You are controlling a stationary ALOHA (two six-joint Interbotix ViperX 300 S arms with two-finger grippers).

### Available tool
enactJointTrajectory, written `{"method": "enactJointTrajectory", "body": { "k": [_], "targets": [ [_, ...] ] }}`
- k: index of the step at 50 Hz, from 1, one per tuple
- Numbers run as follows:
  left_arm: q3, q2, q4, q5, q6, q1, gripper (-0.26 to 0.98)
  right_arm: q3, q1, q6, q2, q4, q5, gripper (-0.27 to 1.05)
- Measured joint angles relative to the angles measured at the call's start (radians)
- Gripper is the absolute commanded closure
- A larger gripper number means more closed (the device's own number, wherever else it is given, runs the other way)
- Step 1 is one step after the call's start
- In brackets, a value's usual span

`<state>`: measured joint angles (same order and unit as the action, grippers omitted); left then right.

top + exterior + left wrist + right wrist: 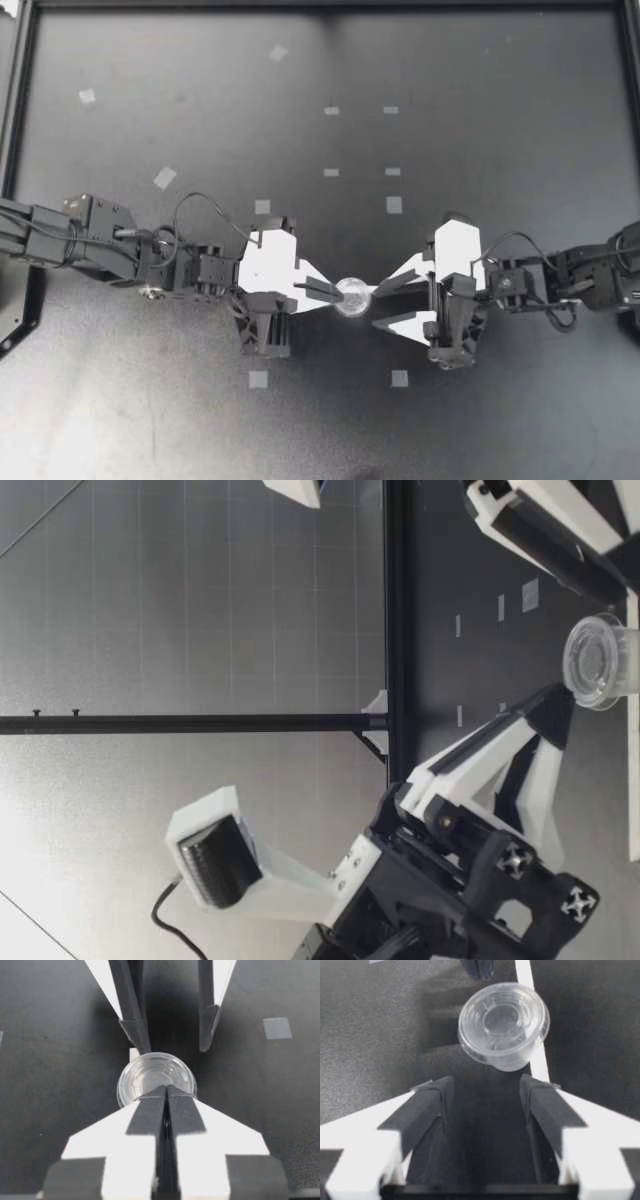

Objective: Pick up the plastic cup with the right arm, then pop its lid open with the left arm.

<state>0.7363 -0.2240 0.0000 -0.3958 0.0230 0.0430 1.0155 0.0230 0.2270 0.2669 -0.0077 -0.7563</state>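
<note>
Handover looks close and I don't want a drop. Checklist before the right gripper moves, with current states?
1. Hold: left gripper is not pinching the clear plastic cup at its rim: not ok.
2. Receiver: right gripper open: ok.
3. Line-up: cup ahead of the right gripper's gap: ok.
4. Cup level: not ok, tilted in the right wrist view.
5. Cup between the right gripper's fingers: not ok, it sits beyond their tips.
6. Pinch firmness: cannot tell.

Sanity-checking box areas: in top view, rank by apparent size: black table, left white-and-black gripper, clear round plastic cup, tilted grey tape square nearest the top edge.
1. black table
2. left white-and-black gripper
3. clear round plastic cup
4. tilted grey tape square
</note>
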Motion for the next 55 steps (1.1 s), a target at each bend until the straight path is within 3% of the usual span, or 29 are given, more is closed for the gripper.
{"method": "enactJointTrajectory", "body": {
  "k": [55],
  "targets": [
    [0.003, -0.043, 0.000, -0.002, 0.000, -0.017, 0.72, -0.078, -0.034, -0.031, 0.057, -0.003, 0.029, 0.20]
  ]
}}
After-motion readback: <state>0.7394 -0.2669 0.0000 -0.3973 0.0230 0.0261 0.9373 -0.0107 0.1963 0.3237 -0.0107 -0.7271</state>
